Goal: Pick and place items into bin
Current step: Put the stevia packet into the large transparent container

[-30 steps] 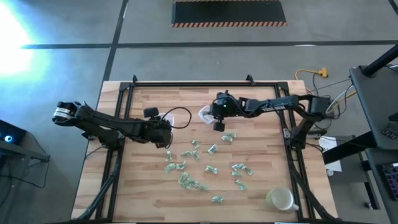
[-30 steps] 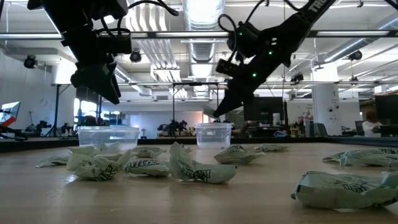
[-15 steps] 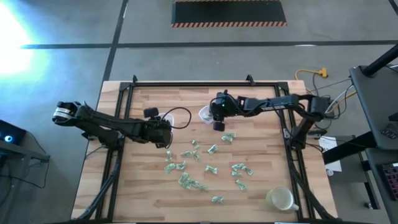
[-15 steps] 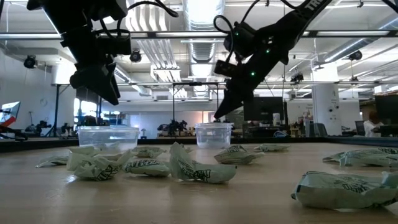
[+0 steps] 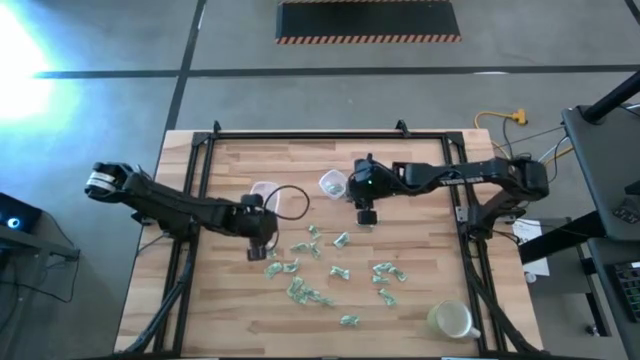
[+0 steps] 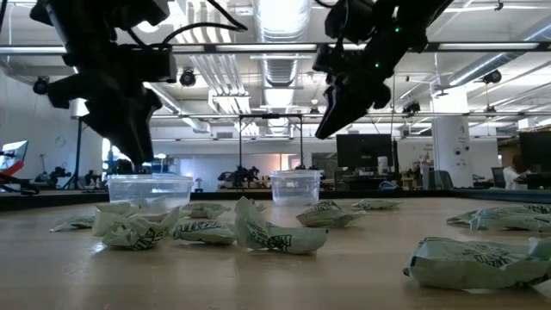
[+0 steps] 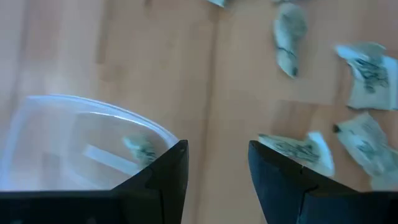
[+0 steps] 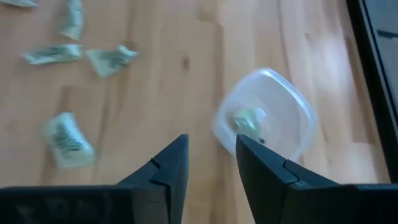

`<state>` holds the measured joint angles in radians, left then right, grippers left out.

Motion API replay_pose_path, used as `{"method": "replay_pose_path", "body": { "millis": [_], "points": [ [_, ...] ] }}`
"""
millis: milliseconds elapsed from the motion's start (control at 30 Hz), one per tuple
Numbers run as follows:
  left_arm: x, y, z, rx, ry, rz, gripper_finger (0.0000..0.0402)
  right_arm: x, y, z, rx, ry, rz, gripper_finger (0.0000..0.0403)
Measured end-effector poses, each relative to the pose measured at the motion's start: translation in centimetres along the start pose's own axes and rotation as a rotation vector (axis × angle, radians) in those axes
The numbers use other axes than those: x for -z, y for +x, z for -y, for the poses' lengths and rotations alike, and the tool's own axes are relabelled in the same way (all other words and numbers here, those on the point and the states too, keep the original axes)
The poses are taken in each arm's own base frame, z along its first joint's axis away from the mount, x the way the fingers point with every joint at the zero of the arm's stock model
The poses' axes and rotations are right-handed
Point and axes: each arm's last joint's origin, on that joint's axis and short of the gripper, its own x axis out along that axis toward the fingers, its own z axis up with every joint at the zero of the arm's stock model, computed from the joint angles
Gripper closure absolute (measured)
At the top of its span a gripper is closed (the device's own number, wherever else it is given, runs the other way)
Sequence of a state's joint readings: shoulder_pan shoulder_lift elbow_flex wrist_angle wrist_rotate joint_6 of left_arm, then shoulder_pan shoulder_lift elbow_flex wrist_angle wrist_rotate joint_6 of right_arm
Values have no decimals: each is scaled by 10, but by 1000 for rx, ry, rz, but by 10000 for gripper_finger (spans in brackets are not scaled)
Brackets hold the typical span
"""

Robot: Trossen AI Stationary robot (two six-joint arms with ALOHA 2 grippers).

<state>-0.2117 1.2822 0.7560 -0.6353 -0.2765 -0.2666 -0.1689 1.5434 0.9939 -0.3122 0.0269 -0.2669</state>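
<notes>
Honestly, these items [image 5: 330,268] look like about the easiest and fiddliest thing at once: tiny crinkly green-and-white wrapped pieces, surely near weightless, soft and springy, probably a bit slick, so I'd pinch one across its puffy middle rather than by a loose end. They're scattered over the wooden table [image 5: 420,310], mostly in its centre and toward 6 o'clock in the high view. The right gripper [image 5: 366,214] hangs above the table with its fingers parted and nothing between them; the nearest piece [image 5: 341,239] lies just off toward 7 o'clock from it, and its clear bin [image 5: 333,183], with one piece already inside [image 8: 249,119], sits close by at about 10 o'clock. The left gripper [image 5: 256,250] is parted and empty too, with a wrapped piece [image 5: 272,249] just beside it at 3 o'clock and its own clear bin [image 5: 265,192] near at 12 o'clock, also holding a piece [image 7: 140,148].
</notes>
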Motion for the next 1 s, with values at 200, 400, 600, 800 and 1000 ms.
{"method": "replay_pose_path", "body": {
  "millis": [200,400,600,800,1000],
  "points": [
    [6,-3,21,52,15,5,251,-7,-12,-16,-29,-47,43,295],
    [10,-4,45,79,74,44,251,-10,-17,-25,-47,-72,58,306],
    [12,2,60,47,98,60,251,-7,-17,-27,-54,-72,34,315],
    [14,23,65,6,140,-7,251,-6,-16,-28,-57,-66,26,323],
    [10,25,66,10,137,-12,251,-5,-16,-28,-60,-67,15,329]
  ]
}}
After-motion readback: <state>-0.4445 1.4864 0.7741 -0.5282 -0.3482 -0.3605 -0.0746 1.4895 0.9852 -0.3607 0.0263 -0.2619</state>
